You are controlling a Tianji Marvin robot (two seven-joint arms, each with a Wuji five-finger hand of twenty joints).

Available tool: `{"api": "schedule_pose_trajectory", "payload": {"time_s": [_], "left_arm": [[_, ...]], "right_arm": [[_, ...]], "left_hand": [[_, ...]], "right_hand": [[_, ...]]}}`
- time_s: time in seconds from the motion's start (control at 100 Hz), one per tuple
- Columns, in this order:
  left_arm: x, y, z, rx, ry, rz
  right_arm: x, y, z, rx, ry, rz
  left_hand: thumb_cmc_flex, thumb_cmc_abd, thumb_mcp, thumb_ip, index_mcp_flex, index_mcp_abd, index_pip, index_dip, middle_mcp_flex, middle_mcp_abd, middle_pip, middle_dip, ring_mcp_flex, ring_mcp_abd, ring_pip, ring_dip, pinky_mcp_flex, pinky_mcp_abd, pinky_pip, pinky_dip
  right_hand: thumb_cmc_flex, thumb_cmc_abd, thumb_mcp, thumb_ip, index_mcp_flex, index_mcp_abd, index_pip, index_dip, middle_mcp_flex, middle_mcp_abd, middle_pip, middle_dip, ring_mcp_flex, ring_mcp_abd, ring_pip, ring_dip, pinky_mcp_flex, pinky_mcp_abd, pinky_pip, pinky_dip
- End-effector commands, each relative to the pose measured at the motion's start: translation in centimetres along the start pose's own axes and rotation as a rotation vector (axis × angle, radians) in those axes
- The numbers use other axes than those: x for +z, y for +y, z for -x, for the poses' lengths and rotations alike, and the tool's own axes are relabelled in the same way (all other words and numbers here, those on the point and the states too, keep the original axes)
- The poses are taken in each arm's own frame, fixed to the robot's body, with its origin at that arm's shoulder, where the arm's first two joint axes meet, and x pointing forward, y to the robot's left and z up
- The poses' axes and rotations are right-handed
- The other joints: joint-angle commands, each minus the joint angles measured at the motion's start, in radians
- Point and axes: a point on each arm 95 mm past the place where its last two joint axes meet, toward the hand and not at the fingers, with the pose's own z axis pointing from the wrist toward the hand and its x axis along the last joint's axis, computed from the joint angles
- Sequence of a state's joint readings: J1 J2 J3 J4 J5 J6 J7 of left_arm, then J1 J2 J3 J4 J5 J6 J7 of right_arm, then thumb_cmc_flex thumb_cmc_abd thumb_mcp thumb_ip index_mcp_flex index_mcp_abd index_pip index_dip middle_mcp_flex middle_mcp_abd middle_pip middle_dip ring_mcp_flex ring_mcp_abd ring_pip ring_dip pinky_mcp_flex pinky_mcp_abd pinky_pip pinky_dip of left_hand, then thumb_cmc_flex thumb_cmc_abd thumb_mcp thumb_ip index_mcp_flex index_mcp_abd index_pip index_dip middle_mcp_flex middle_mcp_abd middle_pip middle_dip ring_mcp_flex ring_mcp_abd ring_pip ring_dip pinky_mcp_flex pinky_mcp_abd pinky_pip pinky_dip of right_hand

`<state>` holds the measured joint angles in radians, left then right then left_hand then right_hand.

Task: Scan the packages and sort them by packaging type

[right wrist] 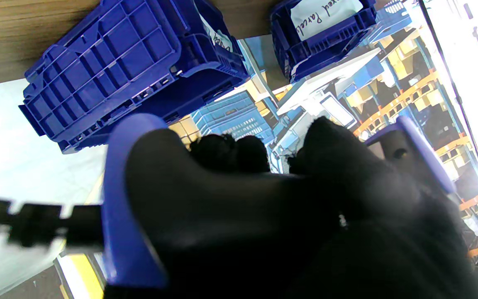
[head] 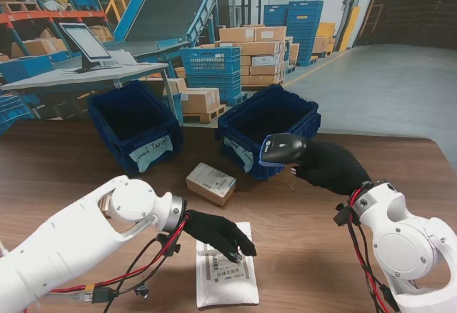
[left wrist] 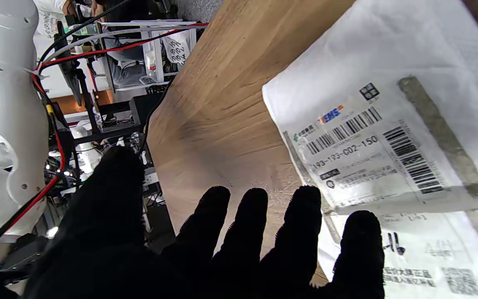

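L hand [head: 218,233] is spread flat, fingers apart, gripping nothing; its fingertips [head: 239,252] lie over the far right part of the mailer [head: 227,274], held clear above it. In the L wrist view the fingers [left wrist: 297,232] fan out w/ the label [left wrist: 371,153] just beyond the tips and bare table [left wrist: 218,104] off to the thumb side. R hand [head: 332,166] is clenched round the scanner [head: 282,147], which it holds off the table w/ the head pointing left, toward the right bin [head: 275,123] rather than down at the mailer. The box [head: 211,182] sits beyond the L fingertips, apart from the mailer, short of the left bin [head: 136,123].

Risks from here, as I judge them:
- Scan miss: the barcode lies close by the L fingertips. If they slide further over, they cover it and there's no read.
- Scanner aim: the head is well off from the label, so it needs a swing toward the mailer. A bad angle plus the glossy film means glare and a failed read.
- Mailer is thin and flat on wood, so it's hard to get fingers under. A flat push may just skate it toward the near edge.
- Wrong bin: the bin tags are only partly readable, so a mix-up of mailer vs box is possible.
- Arms converging over the mailer could let their own cables snag.
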<state>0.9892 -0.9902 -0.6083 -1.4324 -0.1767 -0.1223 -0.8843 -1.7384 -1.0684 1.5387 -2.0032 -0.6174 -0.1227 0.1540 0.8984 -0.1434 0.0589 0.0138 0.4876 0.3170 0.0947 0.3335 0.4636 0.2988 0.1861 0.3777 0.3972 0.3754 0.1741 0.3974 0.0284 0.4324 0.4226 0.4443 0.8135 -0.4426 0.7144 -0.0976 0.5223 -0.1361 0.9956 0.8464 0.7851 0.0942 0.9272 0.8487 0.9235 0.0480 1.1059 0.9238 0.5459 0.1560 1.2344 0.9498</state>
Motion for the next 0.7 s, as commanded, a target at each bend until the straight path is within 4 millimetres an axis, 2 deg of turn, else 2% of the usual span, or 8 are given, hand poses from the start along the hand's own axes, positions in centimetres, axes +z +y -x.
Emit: {"api": "schedule_pose_trajectory", "payload": {"time_s": [0.0, 0.21, 0.69], "left_arm": [[0.5, -0.1, 0.1, -0.014, 0.005, 0.013], [1.8, -0.7, 1.2, -0.038, -0.023, 0.042], [5.1, -3.0, 1.9, -0.047, -0.091, -0.081]], "right_arm": [[0.0, -0.1, -0.4, 0.002, 0.004, -0.003], [-0.2, 0.3, -0.4, -0.002, -0.002, 0.005], [-0.1, -0.1, -0.4, 0.016, 0.002, 0.009]], "left_hand": [[0.042, 0.033, -0.034, 0.029, -0.025, -0.012, -0.014, 0.0, -0.042, -0.008, -0.024, -0.011, -0.032, -0.016, -0.015, -0.013, -0.01, -0.021, -0.019, 0.013], [0.046, 0.036, -0.043, 0.032, -0.029, -0.013, -0.016, 0.0, -0.048, -0.009, -0.03, -0.011, -0.038, -0.019, -0.018, -0.014, -0.01, -0.022, -0.025, 0.017], [0.051, 0.033, -0.049, 0.036, -0.041, -0.015, -0.02, -0.001, -0.068, -0.01, -0.045, -0.014, -0.075, -0.026, -0.034, -0.026, -0.024, -0.023, -0.05, 0.018]], "right_hand": [[0.104, 0.088, 0.109, -0.007, 0.085, -0.067, 0.025, 0.008, 0.009, 0.0, -0.006, 0.003, 0.004, 0.004, 0.004, -0.006, 0.004, -0.002, 0.018, 0.014], [0.105, 0.088, 0.11, -0.007, 0.086, -0.065, 0.026, 0.008, 0.009, 0.002, -0.006, 0.003, 0.003, 0.005, 0.004, -0.006, 0.004, 0.0, 0.018, 0.014], [0.105, 0.088, 0.109, -0.007, 0.084, -0.066, 0.026, 0.007, 0.009, 0.002, -0.006, 0.003, 0.003, 0.003, 0.004, -0.006, 0.003, 0.0, 0.018, 0.014]]}}
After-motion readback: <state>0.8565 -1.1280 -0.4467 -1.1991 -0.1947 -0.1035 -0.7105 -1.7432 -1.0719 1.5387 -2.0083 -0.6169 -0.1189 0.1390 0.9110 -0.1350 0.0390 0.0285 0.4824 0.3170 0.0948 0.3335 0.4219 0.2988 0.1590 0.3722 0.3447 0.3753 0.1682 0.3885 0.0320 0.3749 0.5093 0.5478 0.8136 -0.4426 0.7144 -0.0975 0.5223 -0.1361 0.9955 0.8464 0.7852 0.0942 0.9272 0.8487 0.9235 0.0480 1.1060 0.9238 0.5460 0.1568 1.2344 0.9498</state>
